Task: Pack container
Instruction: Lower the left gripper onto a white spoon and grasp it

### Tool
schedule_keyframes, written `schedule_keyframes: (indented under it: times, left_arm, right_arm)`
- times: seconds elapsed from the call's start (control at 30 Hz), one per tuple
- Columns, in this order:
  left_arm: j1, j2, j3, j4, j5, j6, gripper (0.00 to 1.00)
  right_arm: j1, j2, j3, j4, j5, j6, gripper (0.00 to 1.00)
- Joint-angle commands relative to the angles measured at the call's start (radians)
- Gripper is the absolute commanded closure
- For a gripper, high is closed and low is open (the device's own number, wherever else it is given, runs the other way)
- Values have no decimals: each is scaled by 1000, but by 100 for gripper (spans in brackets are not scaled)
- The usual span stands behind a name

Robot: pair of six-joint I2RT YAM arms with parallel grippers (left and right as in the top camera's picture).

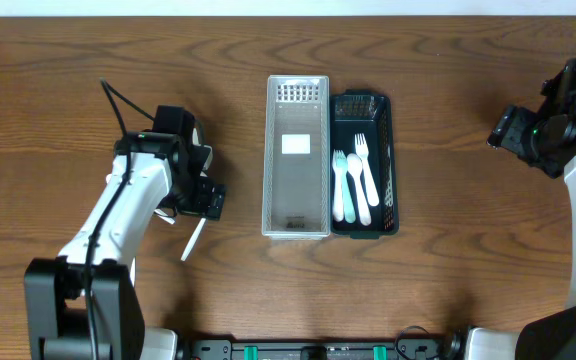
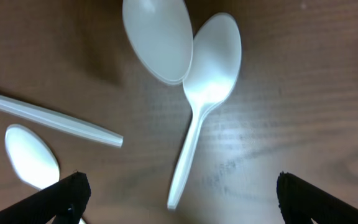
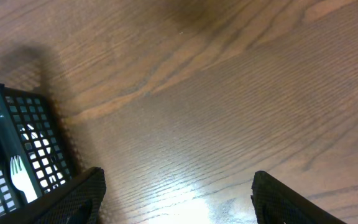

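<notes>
**A:** Overhead first. How far along are we?
**B:** Some cutlery (image 1: 356, 180) is already in the dark basket (image 1: 392, 170). The grey bin (image 1: 296, 190) touching it looks empty. A spoon handle (image 1: 193, 240) lies by my left fingers (image 1: 208, 200), so I'd call the packing unfinished.
**A:** Left wrist?
**B:** The left fingers are spread wide and hold nothing. They hang above several loose spoons (image 2: 209, 68) on the worktop (image 2: 303, 93).
**A:** Right wrist?
**B:** My right fingers (image 3: 73, 199) are wide apart and empty, well to the right of the basket.

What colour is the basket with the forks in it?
The basket is dark green, with lattice sides. The overhead view shows it best.
</notes>
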Motion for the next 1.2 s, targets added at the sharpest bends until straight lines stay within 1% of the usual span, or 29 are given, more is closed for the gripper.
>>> schedule_keyframes:
  times: [0.0,0.3,0.5,0.6,0.73,0.8,0.87,0.93,0.97,1.07,1.1,1.13,1.17]
  left_arm:
    - [-2,33,-36,33,2,50,2]
    - [-2,86,-119,195,-1,51,2]
    - [-2,108,-175,246,-5,50,2]
    - [-2,108,-181,246,-5,45,0]
    - [-2,108,-181,242,-4,38,26]
    - [-2,108,-181,238,-4,38,42]
    - [-2,108,-181,233,-1,38,55]
    - [-2,108,-181,230,7,38,64]
    - [-2,108,-181,230,7,34,71]
    - [-2,108,-181,232,7,12,78]
    - [-2,108,-181,232,7,12,81]
    - [-2,108,-181,233,7,12,87]
    - [-2,108,-181,234,7,10,90]
  right_arm:
    - [-2,1,-3,2,-4,13,21]
    - [-2,1,-3,2,-4,13,21]
    - [-2,1,-3,2,-4,13,21]
    - [-2,1,-3,2,-5,13,21]
    - [-2,1,-3,1,-4,13,21]
    - [-2,1,-3,0,-4,13,21]
    - [-2,1,-3,0,-5,13,21]
    - [-2,1,-3,0,-4,13,21]
    - [-2,1,-3,0,-5,13,21]
    - [-2,1,-3,0,-5,13,21]
    - [-2,1,-3,-1,-5,13,21]
    - [-2,1,-3,-2,-4,13,21]
    - [-2,1,-3,-2,-5,13,21]
